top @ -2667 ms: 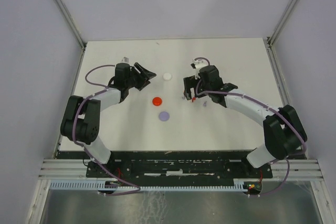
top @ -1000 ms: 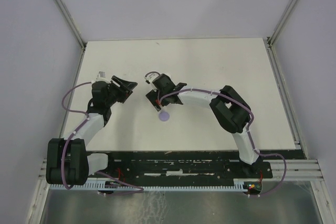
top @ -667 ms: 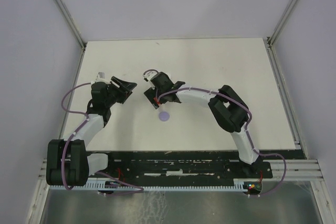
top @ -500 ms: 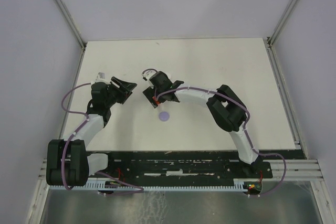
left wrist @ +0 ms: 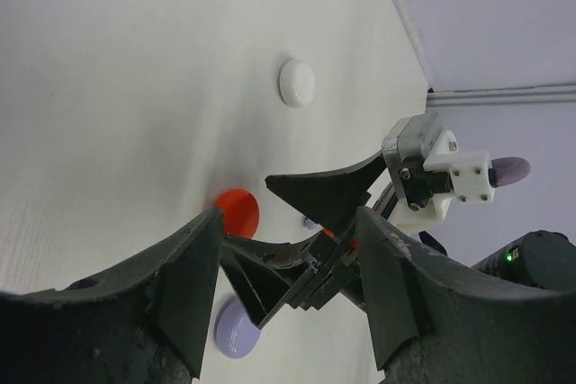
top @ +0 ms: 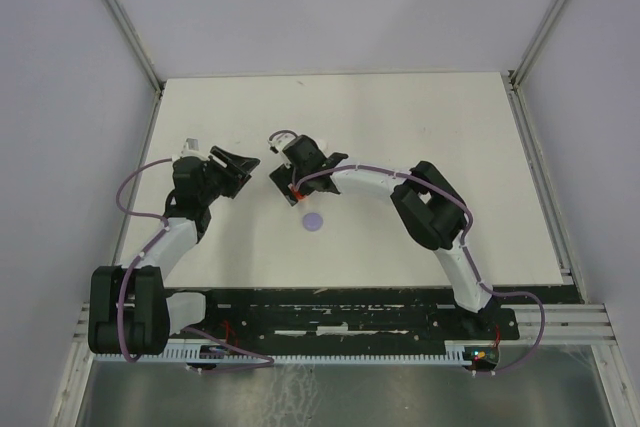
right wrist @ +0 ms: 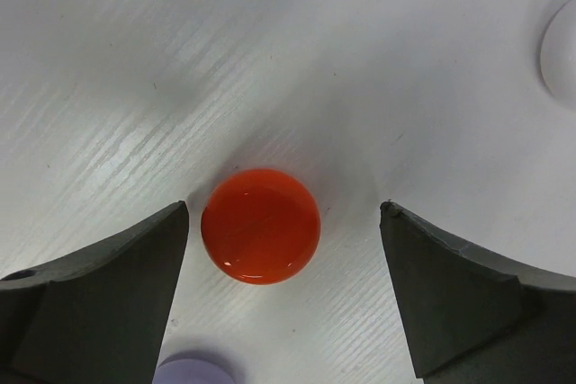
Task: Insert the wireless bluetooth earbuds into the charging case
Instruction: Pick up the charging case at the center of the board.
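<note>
right tool (right wrist: 283,213): spread wide astride red case (right wrist: 261,226) on desk (right wrist: 270,42), gripping nothing | left tool (left wrist: 288,218): parted, empty, well left | pale purple earbud (left wrist: 310,221): seemingly just right of case, others hidden | handling: likely light, slick, tiny; pinch gently across stem

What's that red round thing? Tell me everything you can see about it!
The red disc is small, round and shiny, like smooth plastic, with a domed top that catches the light. It lies flat on the white table. The right end effector hangs over it, one finger on each side, wide open and not touching it. A pale purple disc lies close by, apart from it.
</note>
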Controlling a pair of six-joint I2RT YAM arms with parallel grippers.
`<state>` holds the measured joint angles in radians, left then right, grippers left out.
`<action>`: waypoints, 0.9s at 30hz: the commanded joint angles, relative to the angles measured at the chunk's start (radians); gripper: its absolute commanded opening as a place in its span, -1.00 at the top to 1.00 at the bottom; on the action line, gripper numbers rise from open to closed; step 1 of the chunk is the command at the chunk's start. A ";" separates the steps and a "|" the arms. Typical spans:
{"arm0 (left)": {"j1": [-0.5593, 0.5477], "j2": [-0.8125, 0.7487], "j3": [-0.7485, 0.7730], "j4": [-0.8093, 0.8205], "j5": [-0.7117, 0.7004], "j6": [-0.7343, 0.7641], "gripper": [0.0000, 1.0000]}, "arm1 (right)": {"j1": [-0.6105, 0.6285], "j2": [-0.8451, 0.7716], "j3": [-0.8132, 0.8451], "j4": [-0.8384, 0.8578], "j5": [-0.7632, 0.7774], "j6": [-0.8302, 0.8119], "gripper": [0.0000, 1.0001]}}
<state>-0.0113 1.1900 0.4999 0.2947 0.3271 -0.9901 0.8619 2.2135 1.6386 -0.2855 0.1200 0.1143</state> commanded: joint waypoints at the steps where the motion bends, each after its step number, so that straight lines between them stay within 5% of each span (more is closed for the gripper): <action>1: 0.007 -0.022 -0.007 0.056 0.023 0.012 -0.33 | 0.003 -0.042 -0.020 0.053 -0.043 -0.016 -0.91; 15: 0.010 -0.003 0.003 0.064 0.036 0.009 -0.33 | -0.031 -0.087 -0.117 0.084 -0.125 -0.064 -0.77; 27: 0.010 0.021 0.004 0.078 0.047 0.007 -0.33 | -0.049 -0.094 -0.137 0.117 -0.190 -0.089 -0.43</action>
<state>-0.0074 1.2030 0.4999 0.3168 0.3500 -0.9901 0.8146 2.1586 1.5131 -0.1875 -0.0284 0.0429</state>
